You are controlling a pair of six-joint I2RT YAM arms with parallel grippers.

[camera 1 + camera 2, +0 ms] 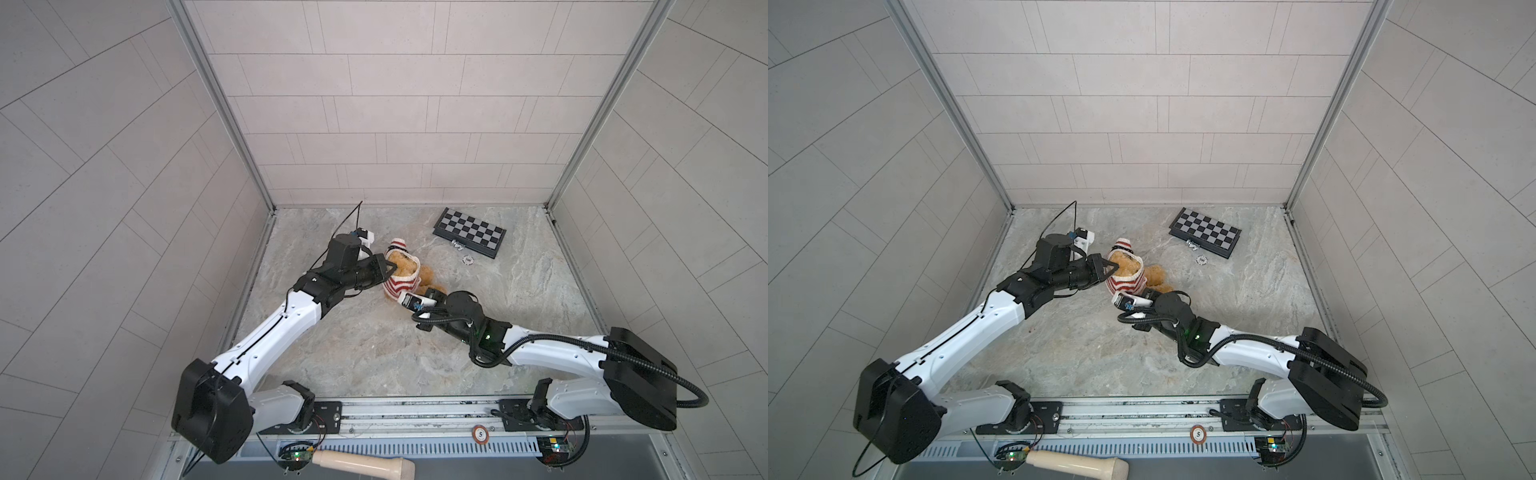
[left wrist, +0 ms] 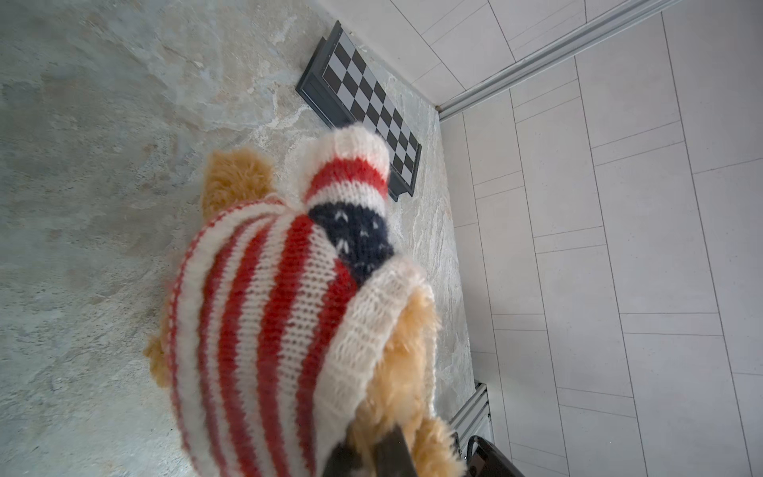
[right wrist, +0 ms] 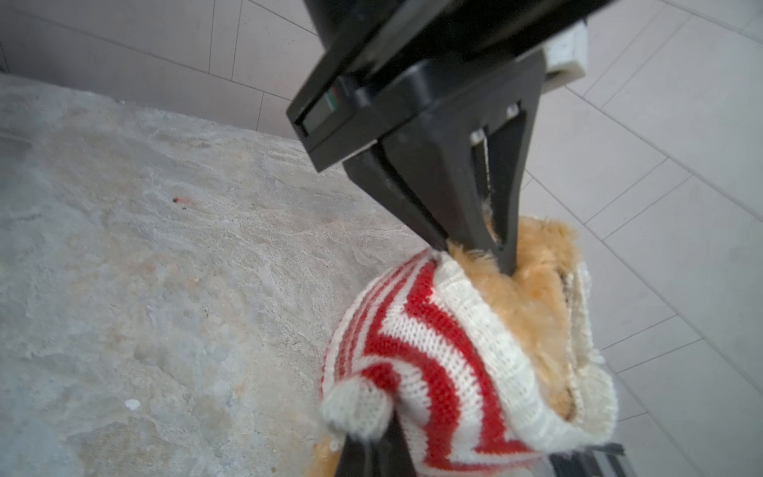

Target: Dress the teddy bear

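Marble table (image 1: 374,353): one teddy bear (image 1: 428,274), one sweater (image 1: 401,284); left pincer (image 3: 475,256) grips bear, right pincer (image 3: 371,444) closed.

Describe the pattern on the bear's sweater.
The sweater has red-and-white stripes plus a navy white-flecked patch; left wrist view shows it best.

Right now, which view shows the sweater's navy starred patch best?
Left wrist view: the navy patch sits close and sharp beside a striped sleeve. The right wrist view shows only red stripes and cream hem of the sweater. Both top views show the sweater too small to tell.
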